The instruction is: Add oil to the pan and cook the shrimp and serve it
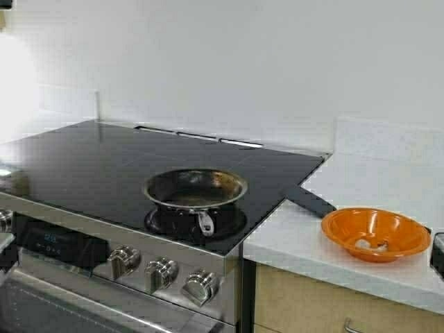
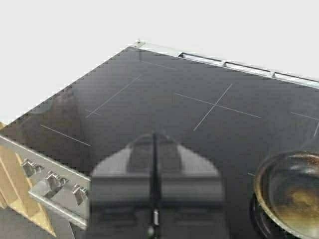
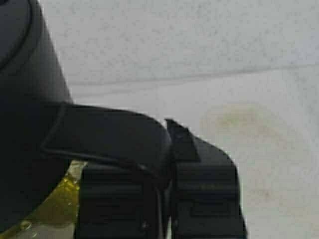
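The steel pan [image 1: 195, 189] sits on the front burner of the black cooktop [image 1: 83, 159], its dark browned inside bare; the left wrist view catches its rim [image 2: 291, 196]. Pale shrimp [image 1: 371, 244] lie in an orange bowl [image 1: 336, 225] on the white counter. My left gripper [image 2: 154, 137] hangs shut and empty above the cooktop, apart from the pan. My right gripper [image 3: 167, 149] is opening at the black side handle [image 3: 109, 132] of the jug. Golden oil [image 3: 55, 204] shows below the jug's black lid [image 3: 25, 74]. Bits of both arms show at the edges of the high view.
A black utensil handle [image 1: 310, 201] lies across the seam between cooktop and counter. Stove knobs [image 1: 159, 272] line the front panel. A dark shape [image 1: 438, 253] sits at the counter's right edge. A faint yellowish stain [image 3: 244, 119] marks the counter near the jug.
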{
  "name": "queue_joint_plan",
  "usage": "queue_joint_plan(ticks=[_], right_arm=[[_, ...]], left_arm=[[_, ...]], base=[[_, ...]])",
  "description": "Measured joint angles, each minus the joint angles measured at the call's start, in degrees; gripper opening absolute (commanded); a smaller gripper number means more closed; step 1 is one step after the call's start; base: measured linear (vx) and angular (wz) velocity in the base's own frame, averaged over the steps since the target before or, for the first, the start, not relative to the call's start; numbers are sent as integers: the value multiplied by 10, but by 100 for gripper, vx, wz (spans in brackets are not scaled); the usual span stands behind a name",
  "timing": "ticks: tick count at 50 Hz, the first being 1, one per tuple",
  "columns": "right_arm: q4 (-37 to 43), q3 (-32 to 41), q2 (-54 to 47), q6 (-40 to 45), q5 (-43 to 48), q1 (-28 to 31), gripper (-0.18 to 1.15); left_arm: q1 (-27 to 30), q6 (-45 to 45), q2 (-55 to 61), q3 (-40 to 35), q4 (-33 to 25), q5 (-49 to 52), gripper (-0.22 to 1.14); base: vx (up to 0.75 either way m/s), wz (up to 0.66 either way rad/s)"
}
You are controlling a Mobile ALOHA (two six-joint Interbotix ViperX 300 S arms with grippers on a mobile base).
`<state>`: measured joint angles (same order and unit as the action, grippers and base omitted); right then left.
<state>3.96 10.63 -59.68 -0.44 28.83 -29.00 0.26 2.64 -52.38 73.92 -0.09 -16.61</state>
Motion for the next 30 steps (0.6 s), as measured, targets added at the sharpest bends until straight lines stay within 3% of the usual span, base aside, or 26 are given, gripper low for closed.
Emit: queue_joint_plan(ticks=[4, 7, 30], right_arm=[[0, 9, -4, -2, -21, -3, 97], [0, 14, -11, -1, -40, -5, 107], [2, 25, -17, 3, -66, -16, 104]], left_arm=[[0, 0, 0, 0, 0, -1, 3], [0, 0, -1, -1, 1, 0, 3], [0, -1, -4, 0, 1, -1, 3]], base=[[0, 0], [0, 0], [0, 0]])
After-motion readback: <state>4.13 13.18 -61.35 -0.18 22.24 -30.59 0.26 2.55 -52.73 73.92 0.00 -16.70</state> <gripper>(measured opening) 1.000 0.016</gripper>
